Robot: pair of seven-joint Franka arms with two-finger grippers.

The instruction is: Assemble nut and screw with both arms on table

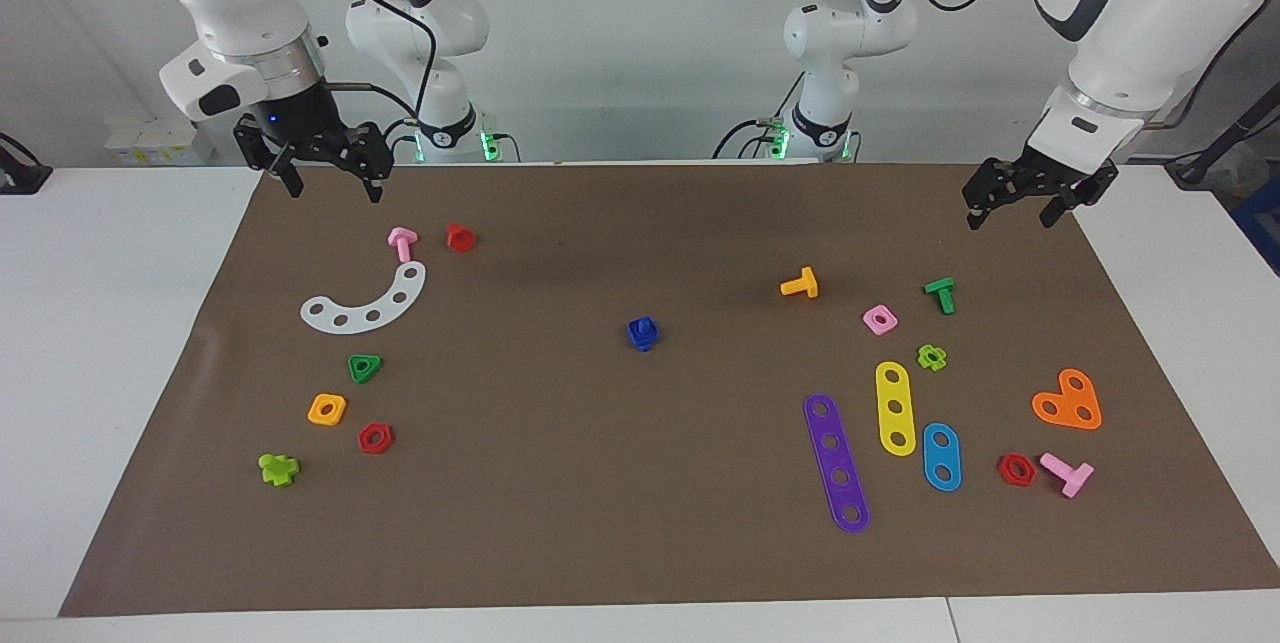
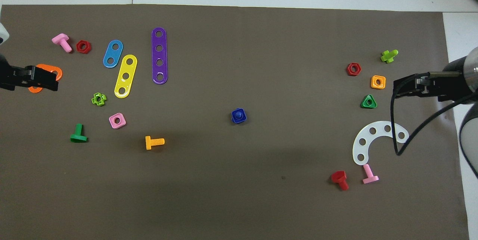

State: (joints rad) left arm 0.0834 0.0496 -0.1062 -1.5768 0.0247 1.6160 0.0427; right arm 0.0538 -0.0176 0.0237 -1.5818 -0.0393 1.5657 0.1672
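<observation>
Pincers, two, black, both raised and released, holding nothing. Left pincer (image 1: 1030, 193): hangs over the brown mat at the left arm's end of the surface, over the orange heart plate as seen from above. Right pincer (image 1: 325, 158): hangs over the mat's edge at the right arm's end, near the orange nut and green triangular nut.

Surface (image 1: 120, 343): white, spread with brown mat (image 1: 600, 483).

Plates, flat: purple strip (image 1: 836, 463); white arc (image 1: 367, 303); yellow strip (image 1: 895, 408); orange heart plate (image 1: 1068, 400); blue strip (image 1: 941, 457).

Task's things: screw (image 2: 238, 114) and nut (image 2: 239, 119), both dark blue, at mid-mat, well apart from both pincers. Seated together as one piece, screw's rounded end showing through nut's hole from above. Judged assembled and set down; task looks at or near its end.

Small loose parts: orange bolt (image 1: 800, 284), green bolt (image 1: 941, 294), pink nut (image 1: 880, 320), light-green cross nut (image 1: 932, 357) toward the left arm's end; green triangular nut (image 1: 365, 368), orange nut (image 1: 327, 410), red hex nut (image 1: 375, 438) toward the right arm's end.

Risks, as judgement: thread depth not readable, so joint possibly loose, liable to part if nudged. Black cable trailing from right arm over white arc, but high above it, not touching. Any fresh descent at mid-mat liable to knock the pair over.
</observation>
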